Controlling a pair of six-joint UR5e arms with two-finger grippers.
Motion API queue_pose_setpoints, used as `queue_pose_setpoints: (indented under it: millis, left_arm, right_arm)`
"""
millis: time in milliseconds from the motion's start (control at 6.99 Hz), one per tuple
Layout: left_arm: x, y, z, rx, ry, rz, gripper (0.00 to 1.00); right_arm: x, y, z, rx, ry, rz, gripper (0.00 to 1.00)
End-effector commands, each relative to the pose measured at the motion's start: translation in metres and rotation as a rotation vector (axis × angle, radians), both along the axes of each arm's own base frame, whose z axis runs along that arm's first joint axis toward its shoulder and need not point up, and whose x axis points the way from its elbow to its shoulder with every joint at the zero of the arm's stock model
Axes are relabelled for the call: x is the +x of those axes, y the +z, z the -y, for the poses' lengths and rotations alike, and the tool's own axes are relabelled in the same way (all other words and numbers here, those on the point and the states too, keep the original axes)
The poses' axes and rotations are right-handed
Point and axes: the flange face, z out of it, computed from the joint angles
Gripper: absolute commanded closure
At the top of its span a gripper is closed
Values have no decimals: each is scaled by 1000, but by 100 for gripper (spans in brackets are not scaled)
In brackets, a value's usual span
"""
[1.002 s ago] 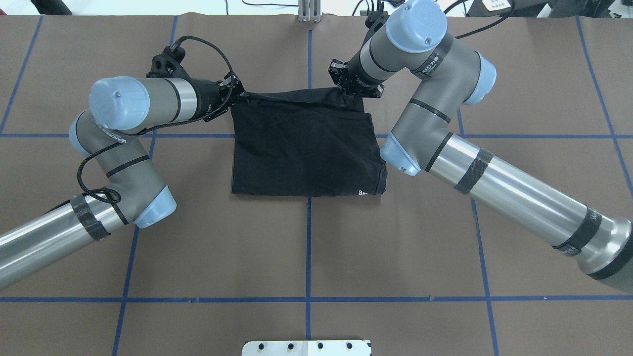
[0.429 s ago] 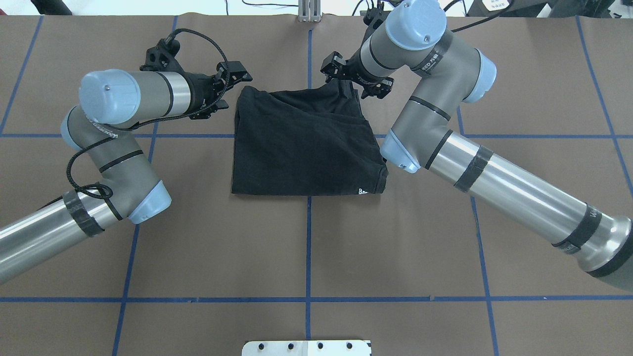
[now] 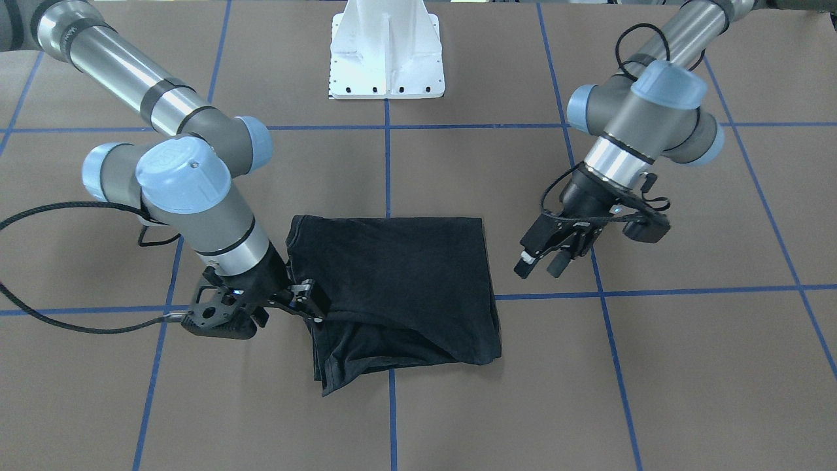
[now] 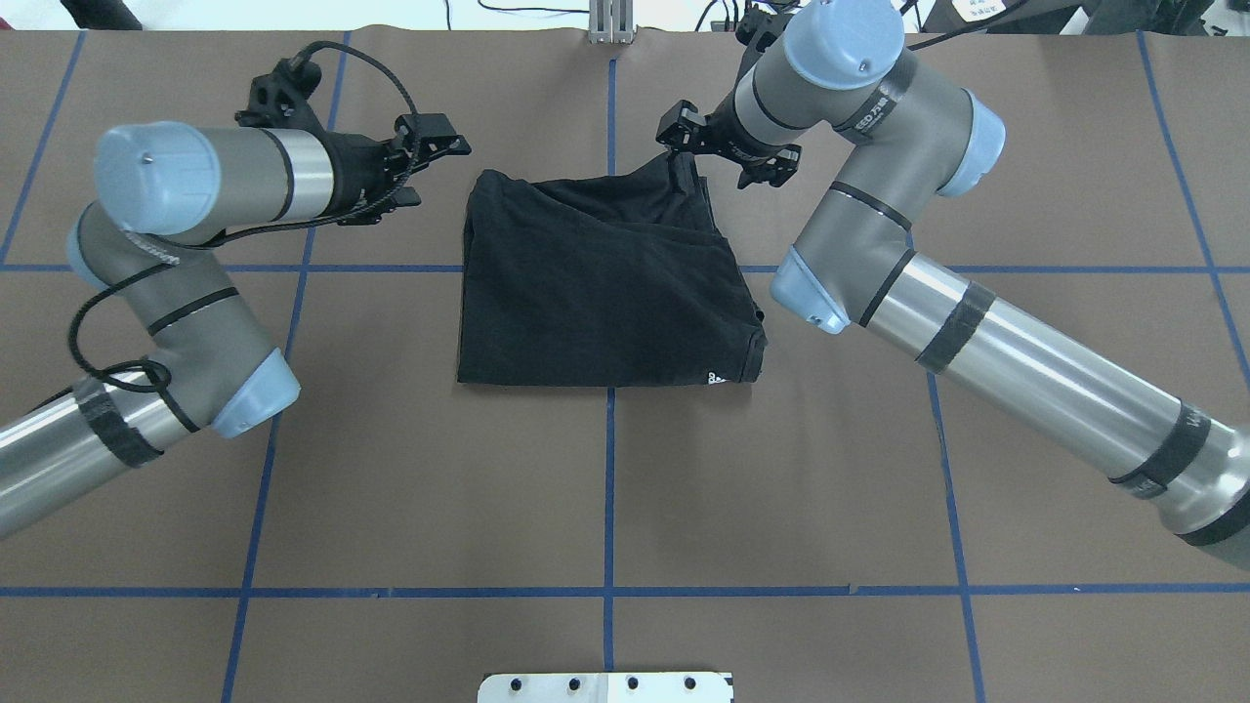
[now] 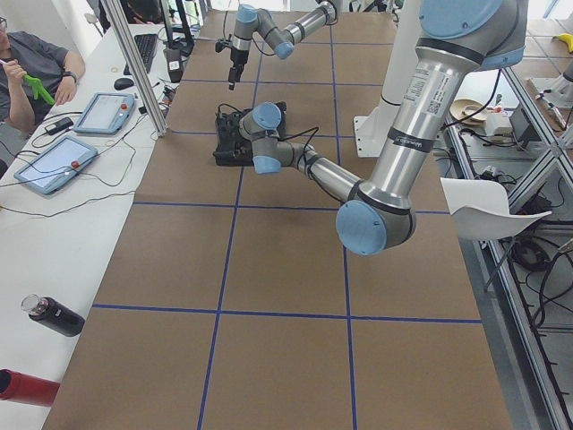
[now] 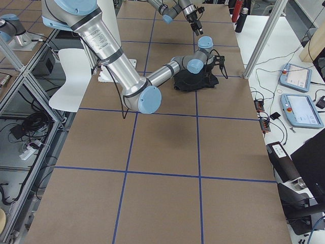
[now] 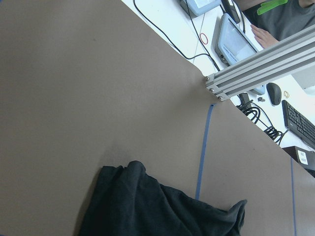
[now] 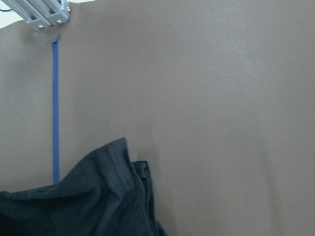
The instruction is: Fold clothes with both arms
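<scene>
The black T-shirt [image 4: 605, 283] [image 3: 399, 281] lies folded into a rough rectangle at the middle of the brown table, plain black side up, with a small white mark near its front right corner. My left gripper [image 4: 439, 174] [image 3: 539, 265] is open and empty, a short gap to the left of the shirt's far left corner. My right gripper [image 3: 312, 297] [image 4: 687, 146] sits at the shirt's far right corner with its fingers apart, well above the rumpled edge there. Both wrist views show only cloth [image 7: 157, 206] [image 8: 88, 196] on the table, with no fingers in view.
Blue tape lines [image 4: 609, 488] divide the brown table cover into squares. The white pedestal base [image 3: 387, 59] stands at the robot's side. An aluminium post [image 4: 610, 24] rises at the far edge. Beyond it is a desk with tablets [image 5: 67, 139] and a seated person [image 5: 36, 63].
Both grippers held the shirt's far corners a second ago. The left one let go, opened and drew back to the left. The right one opened and shifted slightly; the far edge settled.
</scene>
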Motion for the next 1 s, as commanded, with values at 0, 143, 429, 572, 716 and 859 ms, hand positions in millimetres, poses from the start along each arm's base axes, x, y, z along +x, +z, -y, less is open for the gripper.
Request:
queue_pose_setpoints:
  millis: [0, 143, 429, 572, 716, 859]
  left_arm:
    - [-86, 75, -4, 98, -7, 211, 0]
    - [-127, 103, -1, 200, -8, 354, 0]
    - [-196, 149, -3, 342, 4, 580, 0]
    - [-207, 167, -8, 342, 14, 626, 0]
    - [-206, 186, -5, 312, 26, 643, 0]
    - [-208, 214, -3, 283, 57, 679, 0]
  right_arm:
    - [110, 38, -2, 41, -81, -106, 0]
    - [145, 66, -15, 67, -115, -120, 0]
    - [199, 123, -24, 45, -114, -168, 0]
    - [224, 157, -28, 66, -160, -212, 0]
    - [250, 180, -31, 75, -174, -242, 0]
    - [275, 193, -35, 50, -160, -225, 0]
